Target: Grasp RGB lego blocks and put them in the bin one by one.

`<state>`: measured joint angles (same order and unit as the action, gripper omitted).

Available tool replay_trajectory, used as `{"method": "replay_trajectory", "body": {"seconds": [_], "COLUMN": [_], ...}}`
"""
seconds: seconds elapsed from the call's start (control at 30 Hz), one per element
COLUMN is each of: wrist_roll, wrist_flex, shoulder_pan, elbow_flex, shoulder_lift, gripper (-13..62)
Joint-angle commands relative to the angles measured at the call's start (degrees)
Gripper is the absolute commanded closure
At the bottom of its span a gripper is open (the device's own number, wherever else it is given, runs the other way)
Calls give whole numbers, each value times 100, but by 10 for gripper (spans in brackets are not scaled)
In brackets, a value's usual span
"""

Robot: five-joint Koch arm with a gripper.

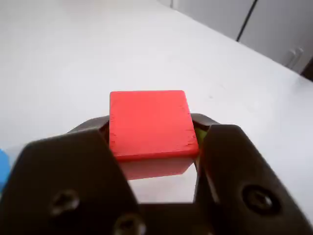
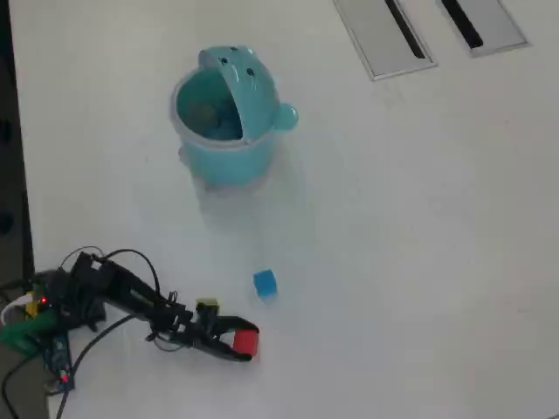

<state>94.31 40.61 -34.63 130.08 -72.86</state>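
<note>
Sitting squarely between the two dark jaws of the claw (image 1: pixel 155 147), the red lego block (image 1: pixel 150 125) fills the middle of the wrist view, its flat top face turned toward the camera and its sides pressed by the jaw on either side, so the claw is closed onto it. A sliver of yellowish-green shows at the block's right edge against the right jaw, too small to tell what it is. At the far left edge of the wrist view a bit of blue peeks out beside the left jaw. From the overhead view, the arm (image 2: pixel 122 292) reaches from the lower left corner toward the right, with the claw (image 2: pixel 238 343) at its end gripping the red lego block (image 2: pixel 247 342) low on the white counter (image 2: pixel 419 262). The yellowish-green lego block (image 2: pixel 208 305) lies just beside the arm, up and left of the claw. The blue lego block (image 2: pixel 265 283) rests on the counter near the claw, slightly up and right of it. The light blue bin (image 2: pixel 229 144) stands well apart near the top, its lid flipped open. Two grey slotted panels (image 2: pixel 384 35) sit at the upper right.
</note>
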Motion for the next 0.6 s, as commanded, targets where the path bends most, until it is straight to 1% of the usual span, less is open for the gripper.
{"method": "replay_trajectory", "body": {"seconds": [0.0,0.57], "wrist_roll": [-53,-316], "wrist_flex": [633,571], "shoulder_pan": [141,782], "elbow_flex": [-149,378], "shoulder_lift": [-475,-2013], "gripper": [376,374]}}
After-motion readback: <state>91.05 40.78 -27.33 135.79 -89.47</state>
